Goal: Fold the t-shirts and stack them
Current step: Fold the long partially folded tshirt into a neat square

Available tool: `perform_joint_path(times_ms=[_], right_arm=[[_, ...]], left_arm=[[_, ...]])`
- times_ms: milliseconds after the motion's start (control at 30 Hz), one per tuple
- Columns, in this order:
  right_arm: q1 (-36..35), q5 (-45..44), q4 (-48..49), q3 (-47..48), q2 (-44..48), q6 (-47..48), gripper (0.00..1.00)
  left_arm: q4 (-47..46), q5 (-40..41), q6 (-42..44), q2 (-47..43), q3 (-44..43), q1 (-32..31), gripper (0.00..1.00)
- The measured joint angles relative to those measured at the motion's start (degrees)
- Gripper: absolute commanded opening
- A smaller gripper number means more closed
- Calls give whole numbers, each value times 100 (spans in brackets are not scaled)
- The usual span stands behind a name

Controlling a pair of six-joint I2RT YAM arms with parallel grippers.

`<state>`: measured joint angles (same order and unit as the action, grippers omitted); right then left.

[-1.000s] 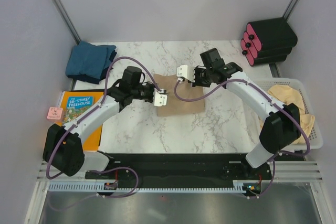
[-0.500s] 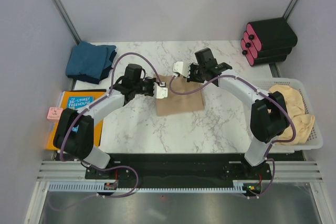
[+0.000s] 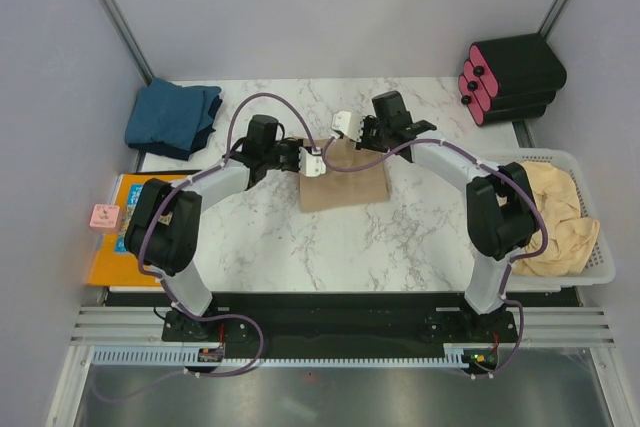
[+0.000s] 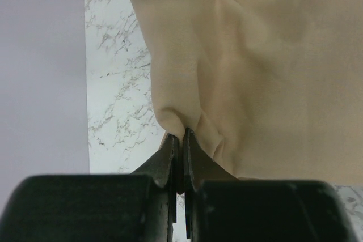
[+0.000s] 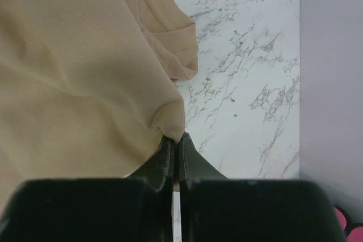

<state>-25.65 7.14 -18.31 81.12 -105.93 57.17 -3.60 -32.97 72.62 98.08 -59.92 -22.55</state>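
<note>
Two pinches, one in each hand. My left gripper (image 4: 182,132) is clamped tight on a puckered corner of the tan soft cloth t-shirt (image 4: 255,66). My right gripper (image 5: 174,138) is clamped just as tight on another corner of the same shirt, close to a hemmed sleeve. Nothing else is in either grip.

From above, that shirt lies part-folded in the middle of the white marble table (image 3: 420,237), with one edge between my two hands.

I take this step to be a fold of that edge away from me. To do it well, I should:
- move both hands level and at one pace;
- keep the edge between them just taut, so that no crease sets in;
- lay corner on corner at the far edge;
- let go only once the cloth rests flat.

If one hand leads, the fold will skew.

By count there is one tan shirt in work and a stack of folded shirts, teal-blue over darker navy, at the far left corner. Pale beige cloth (image 3: 555,212) is heaped in one white plastic basket (image 3: 603,252) on my right, and I cannot tell how many shirts it holds.

Also here are one orange-and-blue picture book (image 3: 150,197), one small pink block (image 3: 104,216) and one black case with pink ends (image 3: 512,77).
</note>
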Motion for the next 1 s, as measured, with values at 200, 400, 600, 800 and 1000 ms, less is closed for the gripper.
perform_joint_path(times_ms=[200,400,600,800,1000], right_arm=[[33,-63,542,-116,-238,-92,0],[31,-240,1196,-232,-450,-256,30],[42,-684,2118,-350,-708,-444,95],[72,-1298,2712,-518,-815,-592,95],[74,-1794,3145,-728,-809,-721,94]], left_arm=[[-131,87,11,223,-219,66,2],[-284,179,46,363,-238,74,4],[-1123,739,142,887,-216,96,44],[-3123,2090,302,1825,-168,131,87],[-4157,2863,374,2046,-157,181,99]])
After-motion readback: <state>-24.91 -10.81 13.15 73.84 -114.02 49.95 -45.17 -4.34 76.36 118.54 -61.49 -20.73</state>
